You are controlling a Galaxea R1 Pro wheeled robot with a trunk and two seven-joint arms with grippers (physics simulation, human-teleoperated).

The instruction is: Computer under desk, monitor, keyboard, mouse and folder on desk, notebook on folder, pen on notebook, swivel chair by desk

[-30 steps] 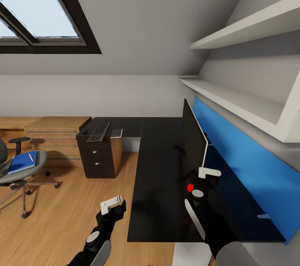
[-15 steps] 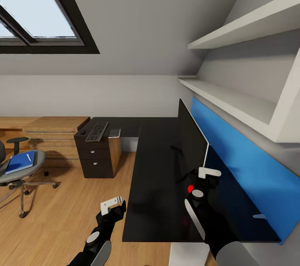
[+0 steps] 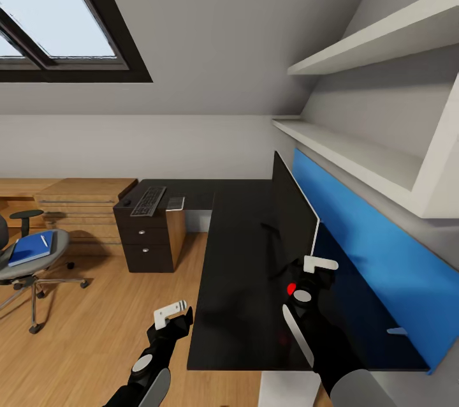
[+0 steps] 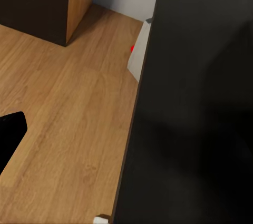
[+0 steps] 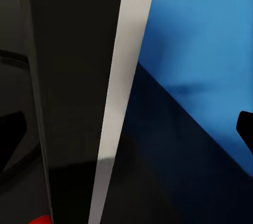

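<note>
The black monitor (image 3: 293, 215) stands edge-on on the black desk (image 3: 236, 279). My right gripper (image 3: 312, 265) is open, its fingers either side of the monitor's near edge (image 5: 113, 103). My left gripper (image 3: 170, 310) is open and empty above the floor beside the desk. The keyboard (image 3: 148, 201) lies on the far drawer end, with a small dark mouse (image 3: 127, 202) beside it. The blue folder (image 3: 30, 247) rests on the swivel chair (image 3: 25, 270), a whitish pen (image 3: 43, 240) on top. The grey computer (image 4: 139, 58) sits under the desk. The notebook lies beside the keyboard.
A blue panel (image 3: 382, 254) backs the desk, with white shelves (image 3: 357, 158) above it. A black drawer unit (image 3: 148, 244) holds up the far end. Wooden benches (image 3: 83, 199) line the far wall, and wooden floor (image 3: 95, 330) lies between chair and desk.
Since a second ago the camera has shifted, sliding the desk and the chair left in the picture. The monitor's near edge stayed at my right gripper. Nothing differs over the last half second.
</note>
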